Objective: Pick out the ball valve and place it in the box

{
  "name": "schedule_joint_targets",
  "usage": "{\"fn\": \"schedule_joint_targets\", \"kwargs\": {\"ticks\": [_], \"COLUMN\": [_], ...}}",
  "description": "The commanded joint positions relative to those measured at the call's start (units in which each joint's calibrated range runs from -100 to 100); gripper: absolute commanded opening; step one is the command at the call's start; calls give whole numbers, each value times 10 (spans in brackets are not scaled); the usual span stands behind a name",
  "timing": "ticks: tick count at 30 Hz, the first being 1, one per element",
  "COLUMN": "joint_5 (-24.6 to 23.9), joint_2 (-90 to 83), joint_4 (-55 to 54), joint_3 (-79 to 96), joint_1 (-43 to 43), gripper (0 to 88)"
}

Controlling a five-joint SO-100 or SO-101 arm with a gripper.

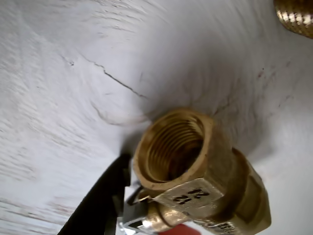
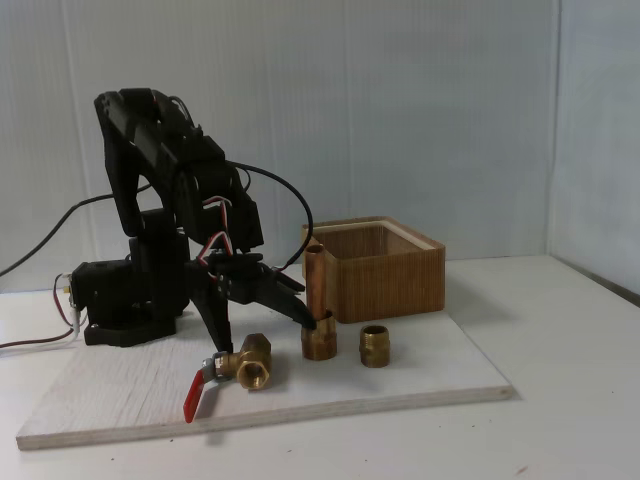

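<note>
the arm (image 2: 170,190) is matte black throughout, built of blocky, angular printed segments on a squat black base (image 2: 125,300). a black cable loops out from its upper part toward 3 o'clock, another trails off toward 9 o'clock, and thin red and white wires show around the lower joints. the gripper (image 2: 262,322) ends in two black tapering fingers. in the wrist view a black finger (image 1: 98,200) enters from 7 o'clock.
</note>
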Motion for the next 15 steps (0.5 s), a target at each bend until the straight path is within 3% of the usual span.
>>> {"fn": "schedule_joint_targets", "kwargs": {"ticks": [1, 15], "joint_5": [-1, 3], "joint_2": [62, 133], "joint_4": [1, 11], "joint_3": [-46, -73], "joint_1": [3, 13], "gripper": [623, 624]}}
